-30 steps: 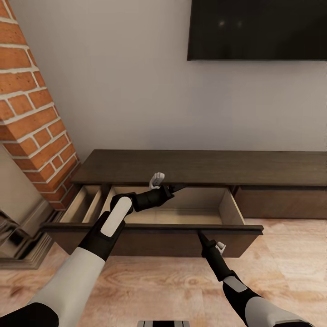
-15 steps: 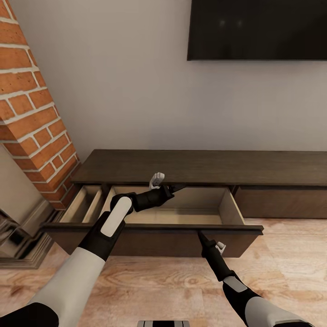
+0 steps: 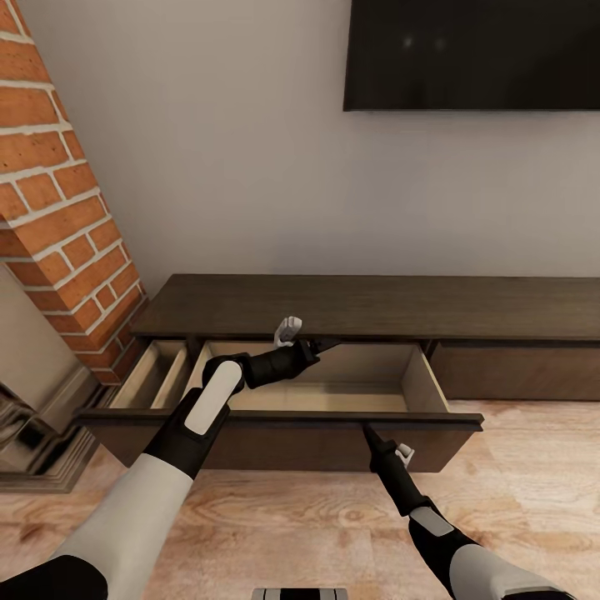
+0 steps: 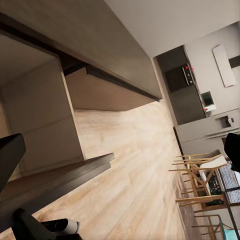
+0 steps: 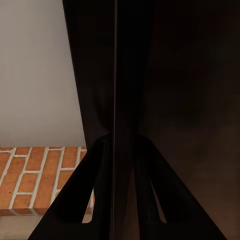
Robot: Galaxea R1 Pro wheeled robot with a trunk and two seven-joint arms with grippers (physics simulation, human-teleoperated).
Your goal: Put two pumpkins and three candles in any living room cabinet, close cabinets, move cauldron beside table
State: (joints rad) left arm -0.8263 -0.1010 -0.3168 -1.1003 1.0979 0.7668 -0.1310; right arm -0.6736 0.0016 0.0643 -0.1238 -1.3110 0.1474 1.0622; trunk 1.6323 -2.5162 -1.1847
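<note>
So the cabinet (image 3: 367, 305) is sitting along the wall under the TV (image 3: 473, 52) with its wide drawer (image 3: 275, 433) pulled right out, and the pale inside looks bare, no pumpkins or candles to be seen in there. The left gripper (image 3: 321, 343) is reached in over the drawer, up near the underside of the cabinet top; whether it's clenched or released can't be told, the tips are too dark against the wood. The right gripper (image 3: 367, 432) is parked at the drawer front's top edge, and in the right wrist view the 2 fingers (image 5: 102, 150) look pressed together with no gap, so it's probably pinched shut, likely on that edge, though that's a judgement call.

What could go wrong: if the drawer gets pushed in while the left arm is inside, the arm gets jammed against the frame. A thin-edge pinch like that could also slip off mid-push, leaving the drawer half open.
</note>
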